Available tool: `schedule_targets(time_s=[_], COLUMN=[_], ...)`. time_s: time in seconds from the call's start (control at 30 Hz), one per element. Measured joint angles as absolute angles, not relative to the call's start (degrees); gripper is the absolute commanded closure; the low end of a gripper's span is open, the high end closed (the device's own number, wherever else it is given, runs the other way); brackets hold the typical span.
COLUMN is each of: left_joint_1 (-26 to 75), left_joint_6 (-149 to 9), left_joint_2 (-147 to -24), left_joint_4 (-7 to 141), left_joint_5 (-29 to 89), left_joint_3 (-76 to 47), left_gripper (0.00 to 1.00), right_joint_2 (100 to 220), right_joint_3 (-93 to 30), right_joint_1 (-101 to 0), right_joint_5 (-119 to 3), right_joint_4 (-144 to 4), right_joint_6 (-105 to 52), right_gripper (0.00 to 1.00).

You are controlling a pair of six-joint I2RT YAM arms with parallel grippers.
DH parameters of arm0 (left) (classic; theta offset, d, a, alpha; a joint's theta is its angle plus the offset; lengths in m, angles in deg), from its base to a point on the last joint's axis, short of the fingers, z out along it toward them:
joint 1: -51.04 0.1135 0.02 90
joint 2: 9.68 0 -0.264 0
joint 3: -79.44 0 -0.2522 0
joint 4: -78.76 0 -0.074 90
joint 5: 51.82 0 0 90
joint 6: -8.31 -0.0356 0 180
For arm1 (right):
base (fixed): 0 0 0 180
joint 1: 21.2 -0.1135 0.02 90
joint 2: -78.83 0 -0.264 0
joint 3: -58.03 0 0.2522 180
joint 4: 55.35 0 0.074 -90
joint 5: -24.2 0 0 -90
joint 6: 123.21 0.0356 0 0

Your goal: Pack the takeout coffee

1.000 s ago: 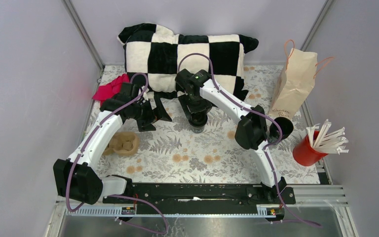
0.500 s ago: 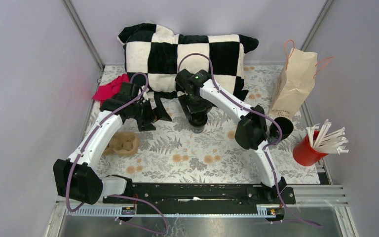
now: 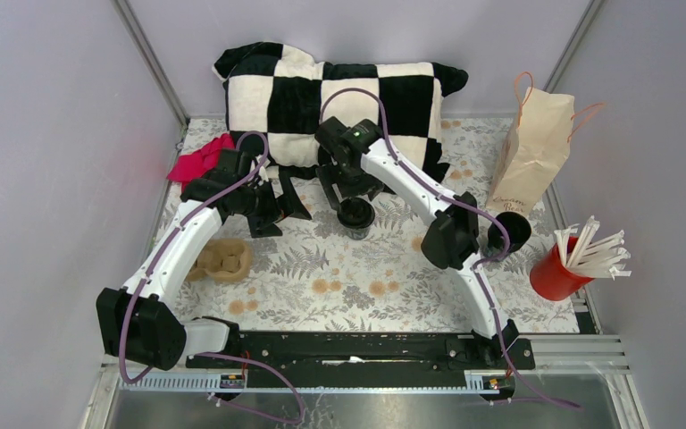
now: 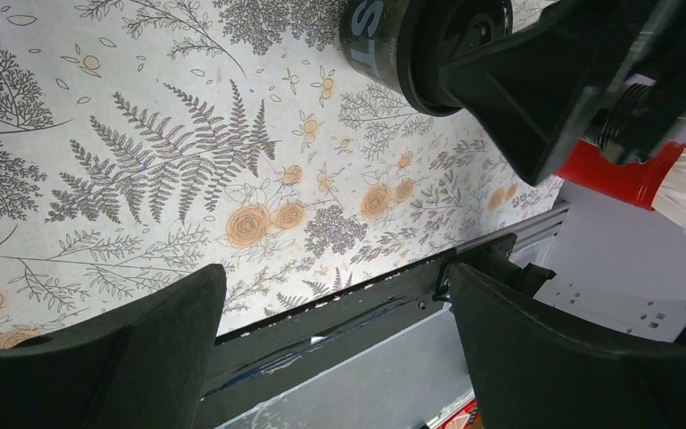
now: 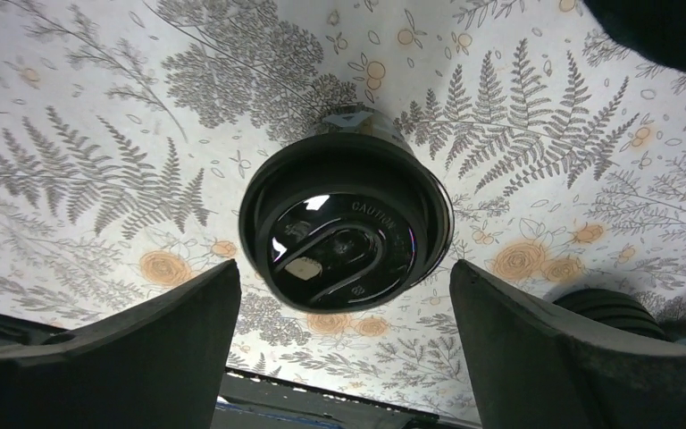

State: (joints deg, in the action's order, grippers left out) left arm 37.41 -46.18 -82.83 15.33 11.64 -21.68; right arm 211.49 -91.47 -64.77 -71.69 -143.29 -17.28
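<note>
One cup stands free beneath wide-open right claw.

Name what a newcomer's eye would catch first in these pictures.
The big black-and-white checked pillow at the back of the table stands out first. Next comes the red cup of white straws at the right edge, then the lidded black cup mid-table, inside the open right pincer.
</note>
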Motion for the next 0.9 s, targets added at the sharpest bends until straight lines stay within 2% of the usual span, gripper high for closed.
schedule_targets(time_s=[0.13,0.23,0.4,0.57,0.7,0.83,0.9], left_joint_1=[37.4,37.4,36.1,34.2,33.4,33.2,33.1], left_joint_6=[-46.2,-46.2,-45.4,-41.6,-39.3,-37.9,-38.0], left_joint_2=[-82.8,-82.9,-83.6,-86.9,-92.8,-100.2,-103.8], left_joint_4=[15.3,15.4,17.2,25.4,31.8,35.5,36.0], left_joint_5=[11.4,11.2,9.3,4.1,1.6,0.4,0.6], left_joint_3=[-21.7,-21.7,-21.7,-22.9,-22.9,-21.1,-19.0], left_gripper=[0.01,0.01,0.04,0.12,0.23,0.36,0.38], right_joint_2=[211.1,209.5,206.1,196.3,189.0,187.6,187.6], right_joint_3=[-95.3,-93.5,-87.4,-70.2,-56.5,-49.3,-46.9], right_joint_1=[-64.6,-64.0,-61.2,-54.5,-48.1,-45.4,-45.4], right_joint_5=[-70.5,-69.6,-65.9,-53.4,-43.2,-37.4,-35.9], right_joint_4=[-144.9,-145.1,-144.1,-133.8,-123.3,-116.2,-114.1], right_joint_6=[-16.9,-16.5,-15.6,-13.6,-10.6,-8.8,-8.2], right_gripper=[0.04,0.04,0.10,0.19,0.18,0.17,0.18])
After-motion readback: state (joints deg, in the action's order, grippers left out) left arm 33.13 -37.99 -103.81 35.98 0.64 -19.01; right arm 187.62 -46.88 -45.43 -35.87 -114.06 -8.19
